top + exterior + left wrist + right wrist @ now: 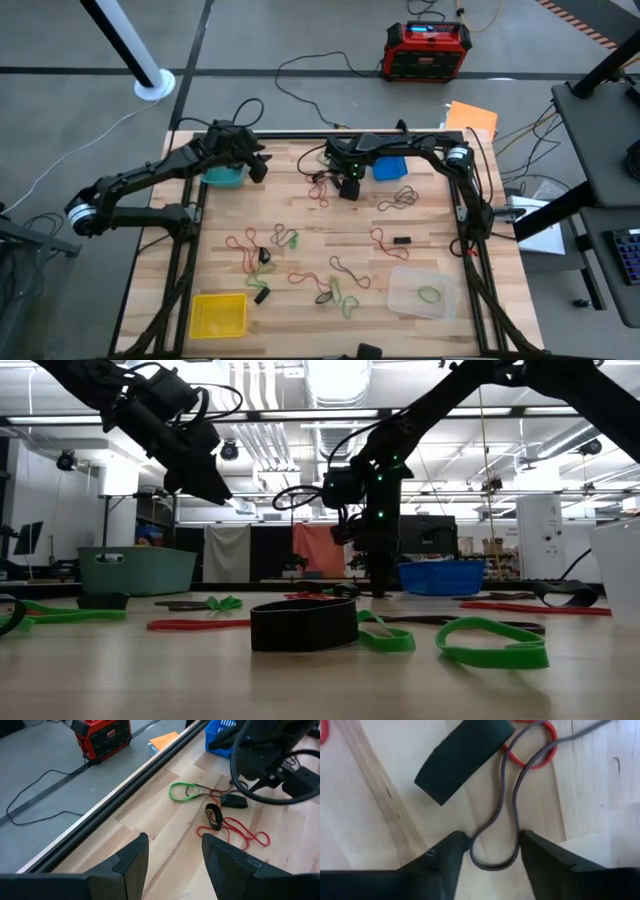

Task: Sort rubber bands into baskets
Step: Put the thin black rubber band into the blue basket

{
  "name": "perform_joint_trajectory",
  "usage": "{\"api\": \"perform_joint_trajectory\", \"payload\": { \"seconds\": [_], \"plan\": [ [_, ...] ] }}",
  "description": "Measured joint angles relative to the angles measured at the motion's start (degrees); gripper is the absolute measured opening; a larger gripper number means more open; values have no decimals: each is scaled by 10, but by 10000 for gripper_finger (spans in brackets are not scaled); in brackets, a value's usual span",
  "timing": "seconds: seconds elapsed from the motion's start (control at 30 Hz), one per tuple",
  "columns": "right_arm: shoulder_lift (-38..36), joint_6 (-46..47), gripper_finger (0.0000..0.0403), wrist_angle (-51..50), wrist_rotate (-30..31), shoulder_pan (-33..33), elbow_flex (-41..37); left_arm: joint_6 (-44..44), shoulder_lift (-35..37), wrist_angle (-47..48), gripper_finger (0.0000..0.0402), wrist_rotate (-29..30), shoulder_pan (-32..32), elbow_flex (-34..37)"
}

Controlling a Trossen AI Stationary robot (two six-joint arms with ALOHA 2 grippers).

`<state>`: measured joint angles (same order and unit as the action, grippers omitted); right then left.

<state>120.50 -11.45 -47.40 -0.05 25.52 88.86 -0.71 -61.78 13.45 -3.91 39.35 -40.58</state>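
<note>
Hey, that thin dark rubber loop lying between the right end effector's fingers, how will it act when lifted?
Probably floppy: the thin dark rubber loop lies in a wavy curve on the wooden table, so it should sag and stretch. It looks light and won't roll. Being so thin and flat, it may slip from the right end effector as it closes.

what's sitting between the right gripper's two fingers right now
In the right wrist view, the bottom loop of a thin dark rubber band lies on the wood between the right gripper fingers. A wide black band lies just beyond.
</note>
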Motion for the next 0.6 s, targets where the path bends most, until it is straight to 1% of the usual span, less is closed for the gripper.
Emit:
{"api": "perform_joint_trajectory", "payload": {
  "seconds": [0.1, 0.23, 0.27, 0.4, 0.6],
  "plan": [
    [2, -10, 111, 5, 0, 0, 0, 3, 0, -9, 168, 2, 0, 0],
    [-3, -33, 28, 6, -4, 0, 0, 3, 0, -12, 168, 3, 0, 0],
    [-8, -38, 20, 6, -4, -1, -1, 3, 0, -12, 168, 4, 0, 0],
    [-46, -35, 10, -1, 1, -9, -7, 3, 0, -12, 168, 4, 0, 0],
    [-146, -10, 9, 1, 1, -25, -9, 0, 0, -23, 168, 4, 0, 0]
  ]
}}
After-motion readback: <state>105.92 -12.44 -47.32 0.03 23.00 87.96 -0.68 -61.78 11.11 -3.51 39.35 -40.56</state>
